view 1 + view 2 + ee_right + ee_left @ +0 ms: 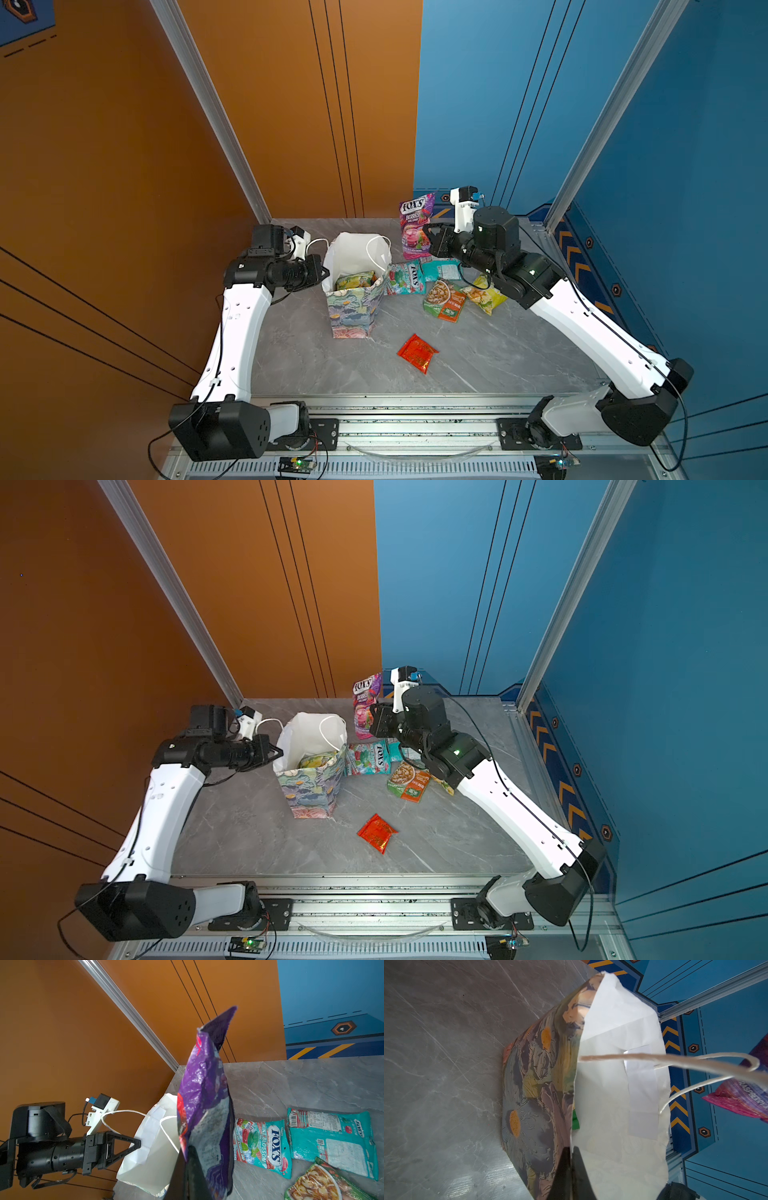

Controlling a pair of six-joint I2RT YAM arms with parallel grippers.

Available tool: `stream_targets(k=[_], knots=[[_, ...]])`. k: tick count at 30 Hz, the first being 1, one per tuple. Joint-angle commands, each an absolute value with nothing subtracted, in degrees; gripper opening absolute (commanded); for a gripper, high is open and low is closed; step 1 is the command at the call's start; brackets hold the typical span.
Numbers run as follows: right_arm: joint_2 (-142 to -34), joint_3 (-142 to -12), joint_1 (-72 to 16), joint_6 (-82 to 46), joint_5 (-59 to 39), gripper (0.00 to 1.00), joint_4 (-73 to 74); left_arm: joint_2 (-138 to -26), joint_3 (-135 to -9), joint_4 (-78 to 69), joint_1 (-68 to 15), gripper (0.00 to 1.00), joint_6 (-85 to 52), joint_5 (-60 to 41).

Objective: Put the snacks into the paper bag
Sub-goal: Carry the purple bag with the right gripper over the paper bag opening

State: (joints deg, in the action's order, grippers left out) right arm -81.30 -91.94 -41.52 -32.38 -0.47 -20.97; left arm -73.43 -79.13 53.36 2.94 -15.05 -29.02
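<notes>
The floral paper bag (pixel 353 309) (pixel 311 791) stands upright and open at mid-table, with a green-yellow packet (pixel 355 280) inside. My left gripper (pixel 326 274) (pixel 571 1150) is shut on the bag's left rim (pixel 577 1105). Beside the bag's right, above the table, my right gripper (pixel 430 233) (pixel 188 1152) is shut on the right edge of a purple FOX'S packet (pixel 415 226) (pixel 205 1095), which stands upright. More snacks lie on the table: two teal FOX'S packets (pixel 405 279) (pixel 442 269), a green-orange packet (pixel 444 300), a yellow chip bag (pixel 486 297) and a red packet (pixel 417 353).
An orange wall lies behind at the left and a blue wall at the right, with aluminium posts (pixel 249 183) at the table's back corners. A metal rail (pixel 415 415) runs along the front edge. The bag's cord handles (pixel 376 251) stick up over its mouth.
</notes>
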Motion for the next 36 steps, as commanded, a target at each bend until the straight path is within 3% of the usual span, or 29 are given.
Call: stream_targets(k=[1, 18, 28, 36], knots=[[-82.1, -96.8, -42.8, -29.7, 0.9, 0.00, -19.9, -73.1, -79.5, 51.0, 2.5, 0.00, -15.6, -31.4], [-94.2, -117.6, -50.2, -24.8, 1.7, 0.00, -21.4, -73.0, -79.4, 51.0, 2.4, 0.00, -15.6, -31.4], [-106.1, -132.4, -58.9, -15.9, 19.5, 0.00, -28.0, -72.7, -79.3, 51.0, 2.5, 0.00, -15.7, -31.4], [-112.5, -139.3, -62.4, -11.6, 27.5, 0.00, -29.5, -72.5, -79.2, 51.0, 2.5, 0.00, -15.6, -31.5]])
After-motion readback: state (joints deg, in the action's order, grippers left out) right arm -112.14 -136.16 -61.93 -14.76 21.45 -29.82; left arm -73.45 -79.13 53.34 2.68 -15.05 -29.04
